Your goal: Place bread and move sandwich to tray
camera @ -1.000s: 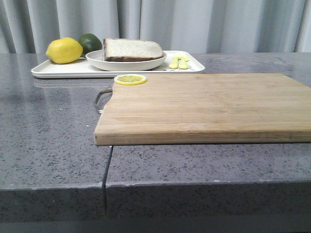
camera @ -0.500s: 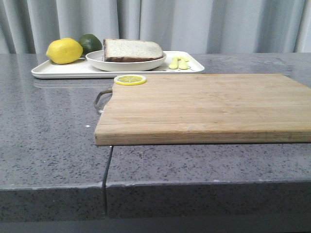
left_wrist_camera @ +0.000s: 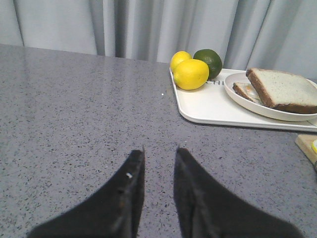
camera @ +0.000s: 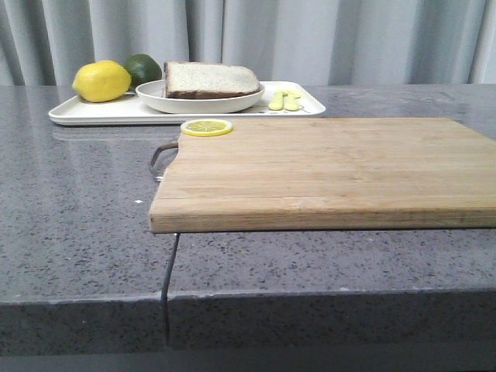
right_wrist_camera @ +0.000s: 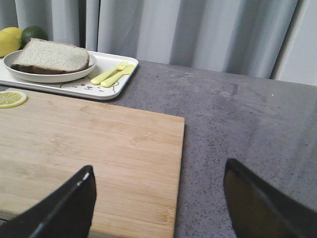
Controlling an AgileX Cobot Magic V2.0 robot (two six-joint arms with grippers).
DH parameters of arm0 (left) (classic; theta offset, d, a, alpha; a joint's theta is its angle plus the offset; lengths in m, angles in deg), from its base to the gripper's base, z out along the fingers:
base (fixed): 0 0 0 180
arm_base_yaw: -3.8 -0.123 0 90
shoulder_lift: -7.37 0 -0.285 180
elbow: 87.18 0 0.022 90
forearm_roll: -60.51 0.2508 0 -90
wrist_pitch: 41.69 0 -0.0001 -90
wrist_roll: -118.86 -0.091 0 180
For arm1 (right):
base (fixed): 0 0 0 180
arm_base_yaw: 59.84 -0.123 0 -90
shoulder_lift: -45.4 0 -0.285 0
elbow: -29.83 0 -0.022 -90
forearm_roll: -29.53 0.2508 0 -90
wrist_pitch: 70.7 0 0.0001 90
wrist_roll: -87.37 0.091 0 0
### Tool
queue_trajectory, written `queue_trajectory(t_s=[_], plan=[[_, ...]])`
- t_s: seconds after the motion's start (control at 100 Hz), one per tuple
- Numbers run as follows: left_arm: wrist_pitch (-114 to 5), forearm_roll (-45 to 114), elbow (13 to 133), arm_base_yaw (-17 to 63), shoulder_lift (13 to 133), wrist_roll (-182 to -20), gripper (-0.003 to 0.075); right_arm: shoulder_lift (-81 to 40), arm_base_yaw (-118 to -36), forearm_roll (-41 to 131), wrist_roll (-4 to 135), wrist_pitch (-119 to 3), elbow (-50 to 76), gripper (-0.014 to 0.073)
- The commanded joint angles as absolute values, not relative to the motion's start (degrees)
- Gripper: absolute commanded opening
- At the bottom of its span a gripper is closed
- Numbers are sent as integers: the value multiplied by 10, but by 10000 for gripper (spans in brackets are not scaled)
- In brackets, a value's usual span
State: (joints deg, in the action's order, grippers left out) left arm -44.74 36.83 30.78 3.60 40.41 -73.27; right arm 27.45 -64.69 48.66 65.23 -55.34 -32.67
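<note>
The white tray (camera: 93, 114) lies at the back left of the counter. On it stands a round white plate (camera: 201, 103) with a thick pale bread slice (camera: 211, 79), dark-crusted, lying on top of the stack. The left wrist view shows the top slice (left_wrist_camera: 285, 89) over a lower slice (left_wrist_camera: 245, 91); no egg shows. My left gripper (left_wrist_camera: 160, 150) hovers over bare counter short of the tray (left_wrist_camera: 208, 106), its jaws a narrow gap apart and empty. My right gripper (right_wrist_camera: 159, 165) is wide open and empty over the cutting board's right edge. Neither gripper shows in the front view.
A large wooden cutting board (camera: 325, 167) fills the middle, with a lemon slice (camera: 206, 127) on its back left corner. Two lemons (camera: 101, 80), a lime (camera: 143, 68) and yellow toy cutlery (camera: 284, 101) share the tray. Grey curtains hang behind.
</note>
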Motion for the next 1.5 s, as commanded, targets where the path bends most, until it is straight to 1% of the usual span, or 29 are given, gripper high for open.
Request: queue_trajectory(t_s=[0.0, 0.03, 0.08, 0.09, 0.1, 0.12, 0.15, 0.16, 0.19, 0.21, 0.22, 0.23, 0.24, 0.27, 0.29, 0.33, 0.93, 1.26, 1.36, 1.49], plan=[[-403, 363, 322, 38, 406, -734, 113, 269, -644, 486, 646, -602, -313, 499], [-403, 363, 322, 38, 406, -734, 96, 269, -644, 486, 646, -604, -313, 466], [-403, 363, 322, 38, 406, -734, 57, 269, -644, 486, 646, -604, -313, 387], [-403, 363, 322, 38, 406, -734, 43, 269, -644, 486, 646, -604, -313, 345], [-403, 363, 322, 38, 406, -734, 37, 269, -644, 486, 646, -604, -313, 345], [-403, 363, 322, 38, 406, -734, 16, 269, -644, 486, 646, -604, -313, 285], [-403, 363, 322, 38, 406, -734, -9, 269, -644, 486, 646, -604, -313, 237], [-403, 363, 322, 38, 406, -734, -20, 269, -644, 486, 646, -604, -313, 188], [-403, 363, 322, 38, 406, -734, -19, 269, -644, 486, 646, -604, -313, 139], [-403, 363, 322, 38, 406, -734, -19, 269, -644, 486, 646, -604, -313, 74], [-403, 363, 322, 38, 406, -734, -19, 269, -644, 486, 646, -604, -313, 74], [-403, 363, 322, 38, 406, -734, -19, 269, -644, 486, 646, -604, -313, 27], [-403, 363, 322, 38, 406, -734, -19, 269, -644, 486, 646, -604, -313, 27], [-403, 363, 322, 38, 406, -734, -19, 269, -644, 486, 646, -604, -313, -47], [-403, 363, 322, 38, 406, -734, -19, 269, -644, 486, 646, -604, -313, -74], [-403, 363, 322, 38, 406, -734, -19, 269, -644, 487, 646, -604, -313, -64], [-403, 363, 322, 38, 406, -734, -19, 269, -644, 487, 646, -604, -313, -67], [-402, 363, 321, 52, 406, -734, -19, 269, -644, 487, 646, -604, -313, -67], [-390, 379, 307, 52, 406, -734, -19, 269, -644, 487, 646, -604, -313, -67], [-382, 433, 259, 52, 393, -734, -19, 269, -644, 487, 646, -604, -313, -67]])
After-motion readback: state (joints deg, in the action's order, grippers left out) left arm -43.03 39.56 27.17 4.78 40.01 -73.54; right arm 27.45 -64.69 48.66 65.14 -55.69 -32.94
